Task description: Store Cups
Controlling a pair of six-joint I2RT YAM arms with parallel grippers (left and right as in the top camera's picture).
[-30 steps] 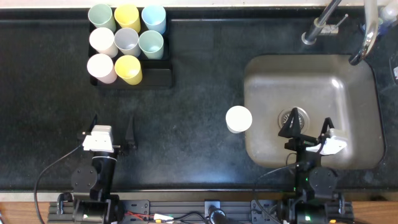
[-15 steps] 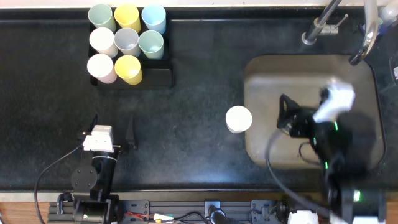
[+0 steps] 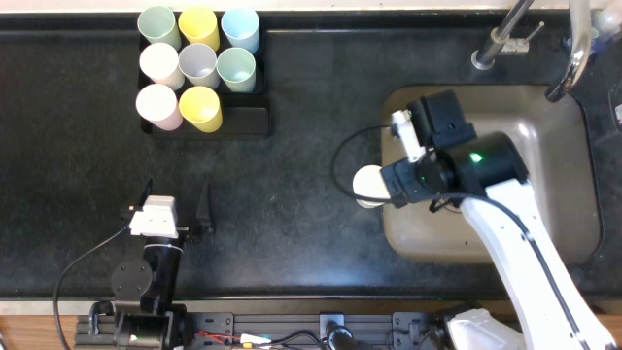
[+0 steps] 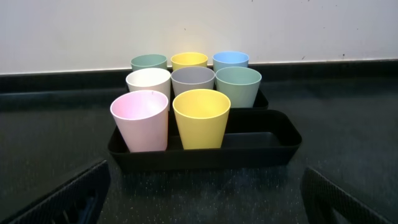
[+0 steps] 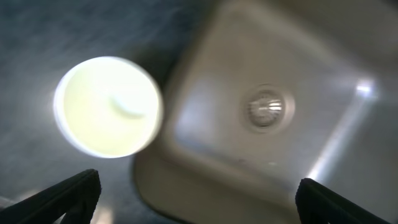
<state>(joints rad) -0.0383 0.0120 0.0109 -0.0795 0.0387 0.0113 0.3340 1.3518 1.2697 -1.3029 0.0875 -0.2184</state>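
A white cup stands upright on the dark counter just left of the sink; from above it shows its pale inside. My right gripper hangs open above the sink's left rim beside this cup, with nothing between its fingers. A black tray at the back left holds several pastel cups and has one free corner at its front right. My left gripper rests open near the front left, facing the tray and its cups.
The steel sink with its drain takes up the right side, and a faucet stands behind it. Bare dark counter lies between the tray and the white cup.
My right arm has swung left, so its gripper is now beside the white cup. The left arm and the cups have not moved.
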